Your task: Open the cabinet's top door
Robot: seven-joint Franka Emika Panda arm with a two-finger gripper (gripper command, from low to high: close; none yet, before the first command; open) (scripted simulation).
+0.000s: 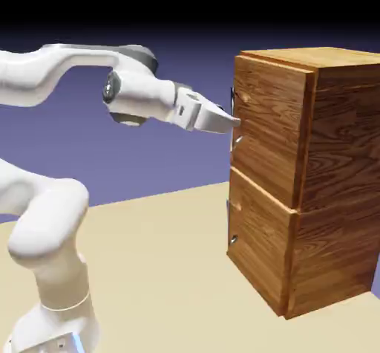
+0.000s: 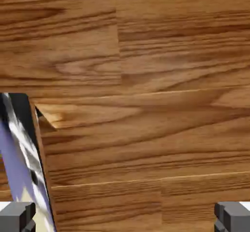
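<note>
Exterior view, from its left: the white arm rises from the lower corner, bends over at the top and reaches level toward the right, ending in the end effector, whose tips meet the front edge of the cabinet. The cabinet stands upright on the tan surface at the right of the picture. Its top door takes up the upper half of the front face, and the thin metal handle runs vertically along that door's near edge, right where the tips arrive (from this side I cannot tell whether they touch it). The lower door sits directly beneath, with its own small handle near its edge.

In the hand view, a shiny metal strip, likely that handle, slants down the left side, just above the left fingertip. Brown wood grain fills the rest. The right fingertip sits far across at the bottom edge, so the end effector is spread wide, grasping nothing.
</note>
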